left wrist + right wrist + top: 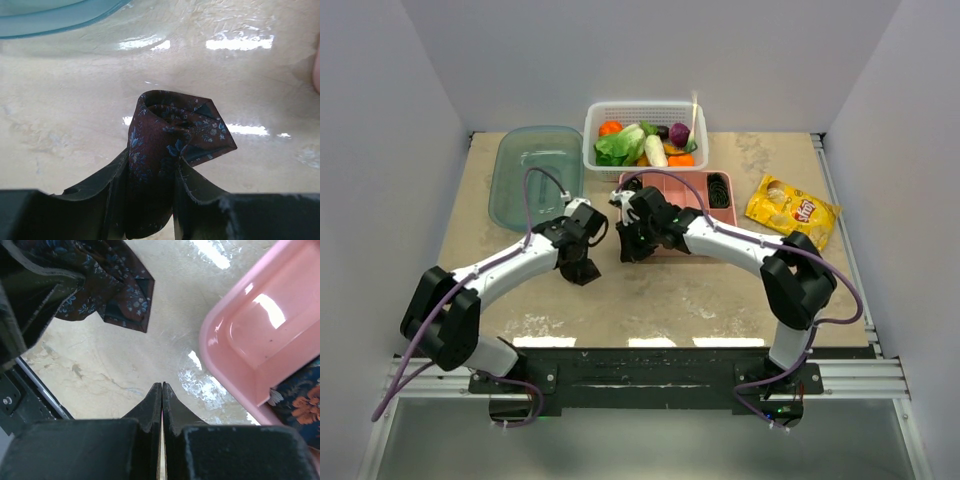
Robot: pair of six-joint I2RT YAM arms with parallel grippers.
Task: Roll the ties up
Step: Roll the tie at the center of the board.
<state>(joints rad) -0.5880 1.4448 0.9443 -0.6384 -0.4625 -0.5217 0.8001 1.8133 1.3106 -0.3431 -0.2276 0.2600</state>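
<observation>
**Left gripper (150, 172) clamped on rolled tie (172, 131)**

The dark maroon, flower-patterned tie sits bunched between the fingers at centre frame, with the tan table (60, 125) behind it. The right gripper (161, 390), fingers pressed together and empty, hovers at lower centre of its own view, beside the pink tray (235, 315) at right.

The dark maroon floral-patterned cloth tie (170, 140) looks soft and matt. The beige mottled counter (60, 100) shines glossy; the pink plastic tray (250, 330) is smooth and glossy.
</observation>
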